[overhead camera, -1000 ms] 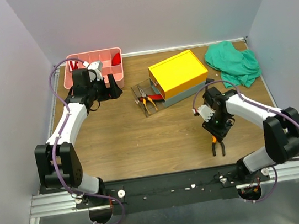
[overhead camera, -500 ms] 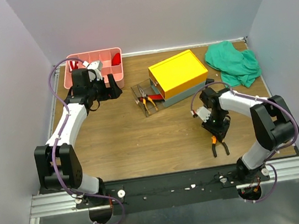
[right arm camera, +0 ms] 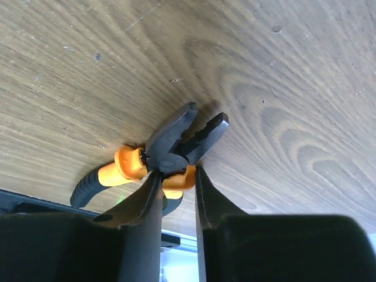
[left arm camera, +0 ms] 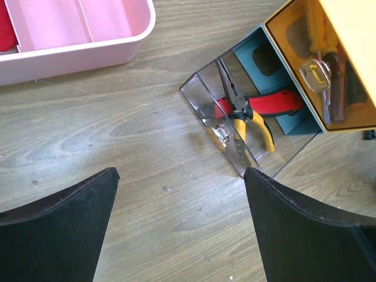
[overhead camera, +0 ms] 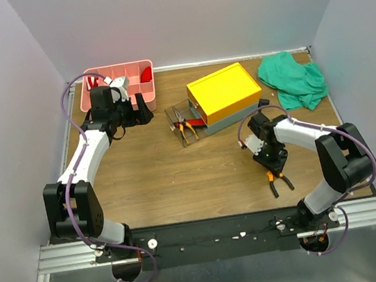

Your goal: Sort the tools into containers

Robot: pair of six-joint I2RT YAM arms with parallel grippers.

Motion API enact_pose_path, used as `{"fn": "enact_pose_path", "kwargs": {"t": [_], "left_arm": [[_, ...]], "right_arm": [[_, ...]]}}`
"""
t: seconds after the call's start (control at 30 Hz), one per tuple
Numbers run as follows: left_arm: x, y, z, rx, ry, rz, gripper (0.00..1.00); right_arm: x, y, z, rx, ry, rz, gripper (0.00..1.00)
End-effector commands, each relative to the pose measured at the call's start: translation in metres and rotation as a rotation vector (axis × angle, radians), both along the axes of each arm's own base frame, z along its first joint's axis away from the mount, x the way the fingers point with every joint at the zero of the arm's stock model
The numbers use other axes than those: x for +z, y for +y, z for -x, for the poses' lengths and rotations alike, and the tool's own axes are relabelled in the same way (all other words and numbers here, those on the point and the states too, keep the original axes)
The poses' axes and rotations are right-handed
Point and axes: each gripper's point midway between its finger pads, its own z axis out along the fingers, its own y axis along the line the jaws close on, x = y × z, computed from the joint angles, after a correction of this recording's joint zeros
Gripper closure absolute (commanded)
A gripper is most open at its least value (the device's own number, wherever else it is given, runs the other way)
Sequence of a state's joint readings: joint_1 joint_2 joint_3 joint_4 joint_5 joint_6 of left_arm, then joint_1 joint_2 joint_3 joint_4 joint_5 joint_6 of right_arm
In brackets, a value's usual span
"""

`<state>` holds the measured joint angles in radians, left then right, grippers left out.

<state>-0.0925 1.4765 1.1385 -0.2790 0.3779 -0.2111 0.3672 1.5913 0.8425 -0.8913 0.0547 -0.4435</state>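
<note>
Wide view first: the table (overhead camera: pixel 179 177) carries the grey toolbox with its yellow lid (overhead camera: pixel 224 92) at 12 o'clock from centre, and the pink tray (overhead camera: pixel 137 71) sits at 10 o'clock. The left arm has not budged over the last second. The left gripper (left arm camera: pixel 182 235) hangs near the tray with its fingers spread wide and nothing between them.

All the action is on the right! The right arm has folded its elbow inward, and the right gripper (overhead camera: pixel 272 170) has been narrowing steadily. It now pinches the orange-and-black pliers (right arm camera: pixel 170 144) just behind the pivot, its fingers pressed against either side of the orange neck. I cannot tell yet how firm that hold is. The pliers' handles, which trailed straight toward 6 o'clock a second ago, now splay wider apart, and the fingers have met the orange neck. That reads as the pick-up getting under way, with the carry to a container not yet started.

The pliers sit at 5 o'clock from the toolbox, well apart from it and near the front edge. From above, their long axis runs roughly from 12 to 6 o'clock. The nose is tucked under the gripper and the handles point at 5 to 6 o'clock. In the wrist view, the parted nose aims at 1 o'clock.
</note>
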Motion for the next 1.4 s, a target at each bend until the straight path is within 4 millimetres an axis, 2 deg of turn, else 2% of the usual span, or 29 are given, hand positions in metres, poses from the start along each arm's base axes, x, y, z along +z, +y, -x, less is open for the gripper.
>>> {"fn": "enact_pose_path", "kwargs": {"t": [0.0,0.1,0.13,0.2,0.23,0.27,0.3,0.33,0.37,0.43,0.5,0.53,0.57,0.6,0.67,0.7,0.73,0.77,0.8,0.83,0.93,1.07,1.17,1.2,1.23,1.27,1.3,1.37], "left_arm": [[0.010,0.007,-0.004,0.015,-0.027,-0.014,0.01],[0.009,0.007,-0.007,0.014,-0.021,-0.008,0.01],[0.009,0.007,-0.009,0.017,-0.023,-0.002,0.01],[0.007,0.005,-0.010,0.020,-0.015,0.012,0.01],[0.007,0.005,-0.012,0.020,-0.016,0.018,0.01],[0.006,0.005,-0.013,0.021,-0.010,0.022,0.01],[0.006,0.004,-0.013,0.019,-0.011,0.025,0.01],[0.008,0.005,-0.014,0.024,-0.012,0.028,0.01],[0.009,0.005,-0.014,0.025,-0.017,0.026,0.01],[0.010,0.007,-0.013,0.027,-0.022,0.014,0.01],[0.012,0.009,-0.011,0.032,-0.028,0.008,0.01],[0.010,0.010,-0.009,0.033,-0.023,0.004,0.01],[0.012,0.010,-0.007,0.032,-0.029,0.003,0.01],[0.011,0.010,-0.006,0.033,-0.029,0.002,0.01],[0.012,0.011,-0.002,0.034,-0.033,-0.005,0.01],[0.012,0.012,0.000,0.034,-0.034,-0.008,0.01],[0.011,0.013,0.002,0.034,-0.032,-0.014,0.01],[0.013,0.014,0.004,0.038,-0.040,-0.021,0.01],[0.014,0.015,0.005,0.035,-0.046,-0.029,0.01],[0.013,0.016,0.006,0.036,-0.045,-0.037,0.01],[0.014,0.018,0.010,0.036,-0.051,-0.047,0.01],[0.013,0.018,0.012,0.037,-0.049,-0.045,0.01],[0.012,0.018,0.009,0.038,-0.049,-0.038,0.01],[0.012,0.017,0.008,0.038,-0.047,-0.033,0.01],[0.013,0.016,0.007,0.033,-0.050,-0.024,0.01],[0.011,0.015,0.006,0.033,-0.043,-0.017,0.01],[0.010,0.014,0.006,0.029,-0.037,-0.010,0.01],[0.010,0.010,0.005,0.017,-0.034,0.009,0.01]], "right_arm": [[0.009,0.024,-0.042,0.010,-0.164,-0.114,0.99],[0.061,0.061,-0.065,0.016,-0.271,-0.303,0.99],[0.095,0.078,-0.087,0.024,-0.344,-0.372,0.99],[0.128,0.105,-0.100,0.028,-0.386,-0.474,0.99],[0.137,0.116,-0.105,0.027,-0.384,-0.509,0.99],[0.164,0.134,-0.114,0.035,-0.424,-0.564,0.99],[0.172,0.143,-0.119,0.042,-0.437,-0.582,0.99],[0.171,0.154,-0.124,0.048,-0.427,-0.591,0.99],[0.192,0.173,-0.130,0.074,-0.460,-0.629,0.99],[0.202,0.195,-0.142,0.082,-0.484,-0.661,0.99],[0.212,0.226,-0.152,0.102,-0.500,-0.707,0.99],[0.215,0.236,-0.156,0.113,-0.508,-0.721,0.99],[0.202,0.254,-0.159,0.133,-0.477,-0.723,0.99],[0.223,0.268,-0.169,0.149,-0.521,-0.760,0.99],[0.224,0.288,-0.180,0.156,-0.546,-0.756,0.99],[0.205,0.297,-0.190,0.162,-0.537,-0.723,0.99],[0.217,0.306,-0.201,0.176,-0.584,-0.726,0.99],[0.215,0.310,-0.209,0.192,-0.613,-0.698,0.99],[0.193,0.316,-0.218,0.191,-0.597,-0.662,0.99],[0.199,0.320,-0.226,0.198,-0.624,-0.661,1.00],[0.170,0.320,-0.242,0.207,-0.636,-0.583,1.00],[0.135,0.304,-0.247,0.227,-0.619,-0.473,1.00],[0.131,0.289,-0.256,0.190,-0.674,-0.390,0.99],[0.127,0.287,-0.257,0.184,-0.677,-0.375,0.96],[0.128,0.287,-0.257,0.179,-0.684,-0.372,0.86],[0.130,0.287,-0.258,0.168,-0.687,-0.375,0.74],[0.135,0.290,-0.258,0.164,-0.691,-0.392,0.52],[0.144,0.298,-0.250,0.167,-0.667,-0.441,0.42]]}}
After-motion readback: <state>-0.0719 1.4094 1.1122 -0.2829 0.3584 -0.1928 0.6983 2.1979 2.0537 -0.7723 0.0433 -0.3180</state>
